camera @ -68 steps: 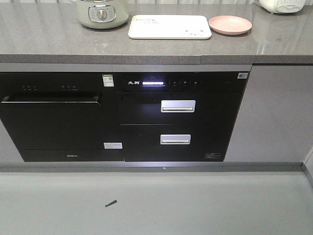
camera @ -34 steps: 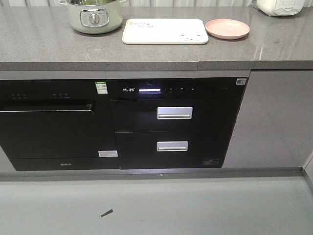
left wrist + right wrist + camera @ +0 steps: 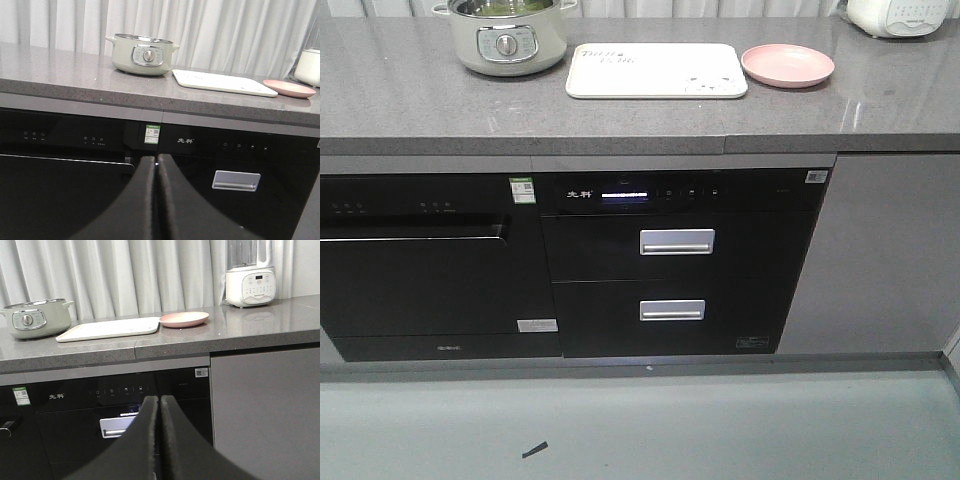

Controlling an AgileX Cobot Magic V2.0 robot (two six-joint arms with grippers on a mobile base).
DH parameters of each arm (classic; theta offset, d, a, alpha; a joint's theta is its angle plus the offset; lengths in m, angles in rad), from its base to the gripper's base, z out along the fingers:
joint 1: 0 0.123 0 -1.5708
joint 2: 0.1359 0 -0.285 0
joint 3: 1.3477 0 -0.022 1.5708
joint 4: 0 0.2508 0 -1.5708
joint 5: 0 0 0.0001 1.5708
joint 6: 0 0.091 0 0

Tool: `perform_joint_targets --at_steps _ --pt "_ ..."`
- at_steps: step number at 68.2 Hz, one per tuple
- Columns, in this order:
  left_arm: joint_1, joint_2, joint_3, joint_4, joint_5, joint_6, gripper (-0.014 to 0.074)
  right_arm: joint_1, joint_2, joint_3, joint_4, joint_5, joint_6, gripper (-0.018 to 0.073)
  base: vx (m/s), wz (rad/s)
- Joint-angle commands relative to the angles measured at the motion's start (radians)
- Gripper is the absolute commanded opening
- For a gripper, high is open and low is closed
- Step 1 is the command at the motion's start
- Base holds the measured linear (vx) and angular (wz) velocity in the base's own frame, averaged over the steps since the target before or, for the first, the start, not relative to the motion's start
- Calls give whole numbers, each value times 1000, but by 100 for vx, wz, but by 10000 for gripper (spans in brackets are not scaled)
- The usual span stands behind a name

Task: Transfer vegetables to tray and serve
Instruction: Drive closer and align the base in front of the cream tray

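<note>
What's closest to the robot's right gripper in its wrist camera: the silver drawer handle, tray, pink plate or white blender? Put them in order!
From the right gripper:
1. Silver drawer handle, lower left on the cabinet.
2. Tray and pink plate, on the counter: too close to call.
3. White blender, back right.

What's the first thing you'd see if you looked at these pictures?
The pale green pot stands out at the left of the grey counter, with something green inside it. Next to it lies the big cream tray, bare, and then a round pink plate. Under the counter are shiny black kitchen machines with silver handles.
</note>
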Motion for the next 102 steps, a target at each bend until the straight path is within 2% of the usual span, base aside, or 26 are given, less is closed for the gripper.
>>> perform_joint_targets --at_steps 1,102 --pt "3 -14 27 0 -71 -10 -6 -5 -5 15 -8 -70 -5 -3 7 0" --pt "3 -14 27 0 -71 -10 -6 -5 -5 15 -8 -71 -5 -3 7 1"
